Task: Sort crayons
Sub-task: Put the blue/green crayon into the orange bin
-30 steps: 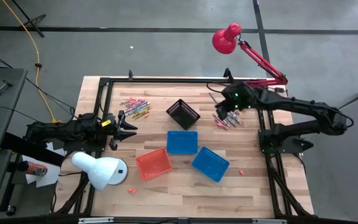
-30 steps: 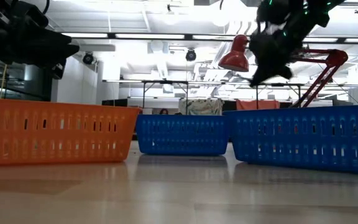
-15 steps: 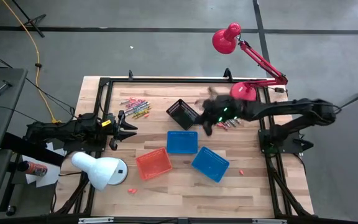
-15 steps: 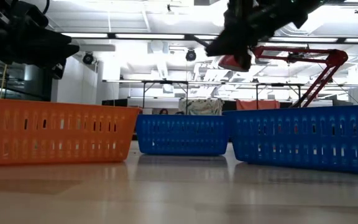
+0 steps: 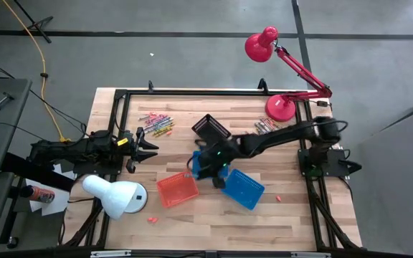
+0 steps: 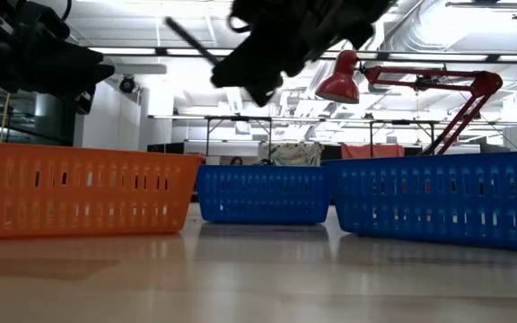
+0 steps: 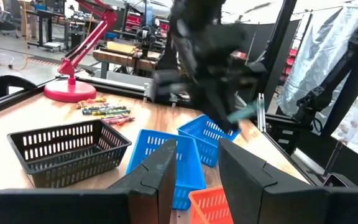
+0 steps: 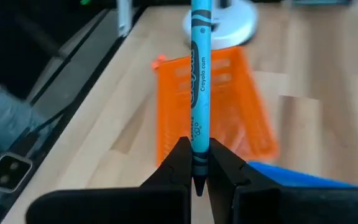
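My right gripper (image 5: 208,162) hovers over the middle blue basket (image 5: 219,169), shut on a teal crayon (image 8: 199,74). That crayon also shows in the left wrist view (image 7: 245,112). Two heaps of crayons lie on the table, one at the far left (image 5: 156,123) and one at the far right (image 5: 267,125) beside the red lamp's base (image 5: 279,107). My left gripper (image 7: 194,168) waits open and level at the table's left edge (image 5: 149,148), holding nothing. My right gripper pinches the teal crayon near its tapered end (image 8: 197,146) between the two fingers. The crayon lies across the fingers' line, and most of its length sticks up from the fingertips (image 8: 180,155). It is lifted clear, above the baskets.
A black basket (image 5: 211,129) stands behind the middle blue one, a second blue basket (image 5: 244,189) to the near right and an orange basket (image 5: 178,188) to the near left. A white lamp (image 5: 117,195) sits at the near left corner. Stray crayons (image 5: 279,197) lie near the front.
My right gripper has swung from the far right crayon heap toward the table's left and near edges, sinking a little, and now stands over the middle blue basket. Its wrist has rolled on the way.
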You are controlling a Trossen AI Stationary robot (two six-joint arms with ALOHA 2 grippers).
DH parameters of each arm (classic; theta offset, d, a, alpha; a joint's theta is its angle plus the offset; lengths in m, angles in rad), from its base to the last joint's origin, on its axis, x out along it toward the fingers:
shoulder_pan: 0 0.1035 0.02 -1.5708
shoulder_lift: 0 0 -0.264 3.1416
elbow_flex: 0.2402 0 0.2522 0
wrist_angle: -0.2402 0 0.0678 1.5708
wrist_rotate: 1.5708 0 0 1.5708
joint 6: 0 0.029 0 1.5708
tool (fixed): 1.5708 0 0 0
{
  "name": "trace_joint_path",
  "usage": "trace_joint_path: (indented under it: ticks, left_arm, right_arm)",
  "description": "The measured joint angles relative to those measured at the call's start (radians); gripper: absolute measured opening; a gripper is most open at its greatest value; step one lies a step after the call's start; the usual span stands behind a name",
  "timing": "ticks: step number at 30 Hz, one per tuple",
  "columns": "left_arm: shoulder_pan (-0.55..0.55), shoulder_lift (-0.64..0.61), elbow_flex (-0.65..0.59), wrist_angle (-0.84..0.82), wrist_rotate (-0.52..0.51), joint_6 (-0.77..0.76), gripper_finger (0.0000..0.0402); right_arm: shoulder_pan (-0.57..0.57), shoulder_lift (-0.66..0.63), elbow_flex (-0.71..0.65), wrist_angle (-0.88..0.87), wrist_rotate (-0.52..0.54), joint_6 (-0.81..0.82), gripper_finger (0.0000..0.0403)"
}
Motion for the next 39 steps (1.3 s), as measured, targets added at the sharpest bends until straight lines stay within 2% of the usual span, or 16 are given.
trace_joint_path:
  ticks: [6,14,23,26,34,39]
  left_arm:
    - [0.0,0.0,0.0,0.0,0.0,0.0,0.0108]
    - [0.0,0.0,0.0,0.0,0.0,0.0,0.0108]
    - [0.0,0.0,0.0,0.0,0.0,0.0,0.0108]
    - [0.0,0.0,0.0,0.0,0.0,0.0,0.0108]
    - [0.0,0.0,0.0,0.0,0.0,0.0,0.0108]
    - [0.0,0.0,0.0,0.0,0.0,0.0,0.0108]
  right_arm:
    - [0.064,0.133,0.139,-0.007,0.022,0.003,0.0012]
    - [0.116,0.255,0.295,-0.075,0.252,0.003,0.0012]
    - [0.123,0.284,0.358,-0.107,0.273,0.011,0.0018]
    - [0.123,0.284,0.38,-0.147,0.275,0.049,0.0043]
    - [0.128,0.283,0.388,-0.188,0.269,0.053,0.0146]
    - [0.113,0.206,0.386,-0.293,0.263,0.089,0.0176]
